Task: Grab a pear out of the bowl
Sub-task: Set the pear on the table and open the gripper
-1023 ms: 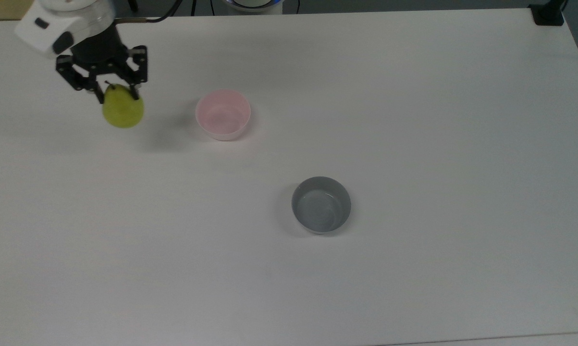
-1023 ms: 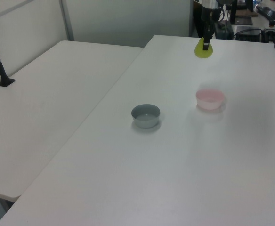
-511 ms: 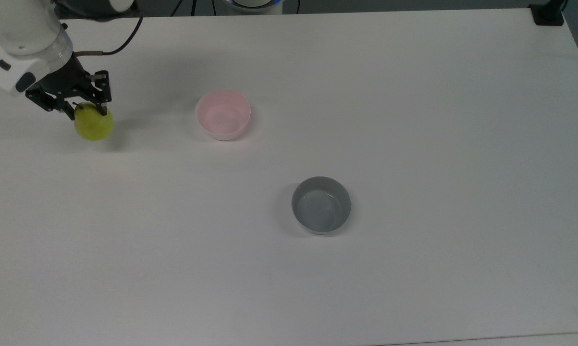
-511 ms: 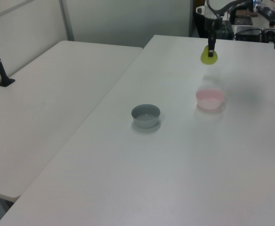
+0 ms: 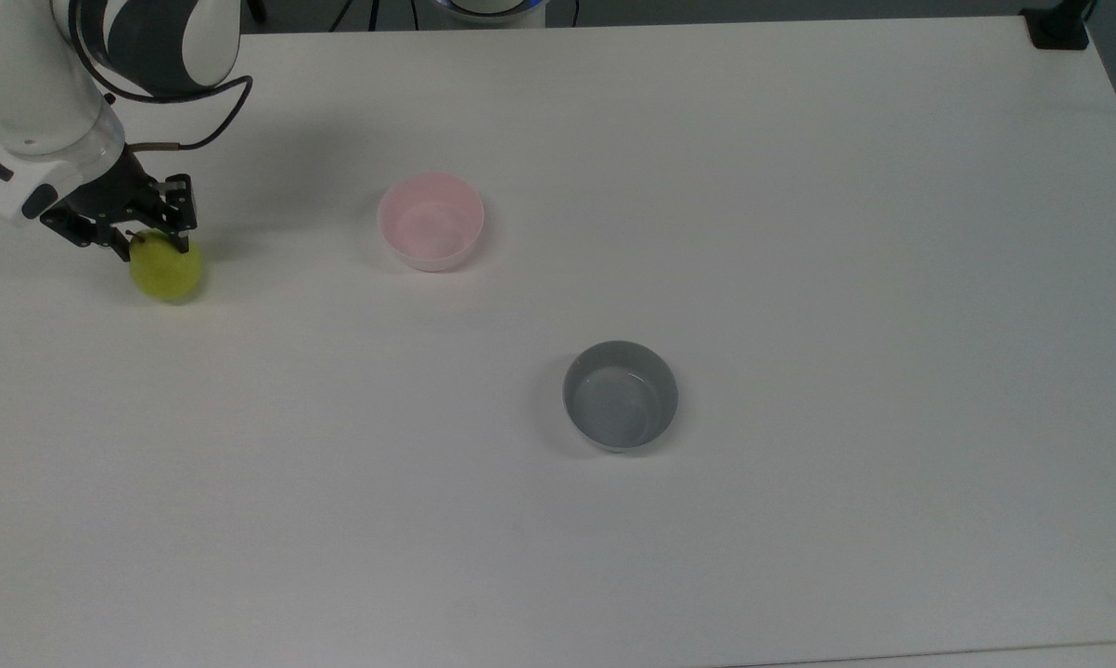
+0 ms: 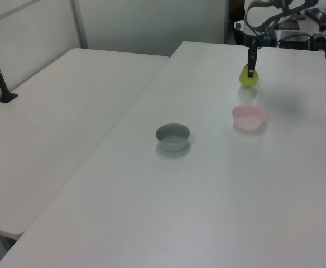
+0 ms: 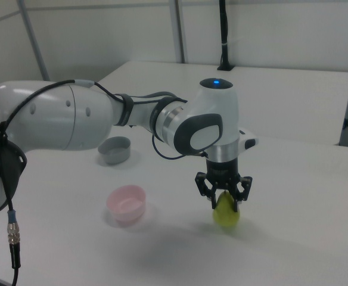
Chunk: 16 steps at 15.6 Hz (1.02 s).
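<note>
The hand [image 5: 154,243] is clamped on the top of the pear [image 5: 165,268], which hangs just under it at the desk [image 5: 799,232] surface. The pink bowl [image 5: 430,221] stands apart, to the hand's right in the top view. The grey bowl [image 5: 621,395] lies farther off.

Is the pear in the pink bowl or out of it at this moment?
Out. The pear sits between the gripper fingers at the top view's left, well apart from the pink bowl, which looks empty.
</note>
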Each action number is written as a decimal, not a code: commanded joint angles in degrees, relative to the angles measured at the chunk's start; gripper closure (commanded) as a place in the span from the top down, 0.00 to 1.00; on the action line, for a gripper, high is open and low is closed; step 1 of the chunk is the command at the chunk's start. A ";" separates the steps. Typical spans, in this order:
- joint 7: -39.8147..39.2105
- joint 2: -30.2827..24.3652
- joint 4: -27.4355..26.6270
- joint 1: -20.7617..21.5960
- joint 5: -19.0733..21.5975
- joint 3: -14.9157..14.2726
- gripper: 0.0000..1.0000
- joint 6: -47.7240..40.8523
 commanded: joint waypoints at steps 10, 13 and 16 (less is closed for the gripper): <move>0.04 0.77 0.88 -0.56 -0.48 -0.47 1.00 3.12; 2.14 -0.19 0.88 -0.56 -0.48 -0.47 1.00 2.68; 6.97 -2.48 0.88 -0.30 -0.48 -0.12 1.00 1.99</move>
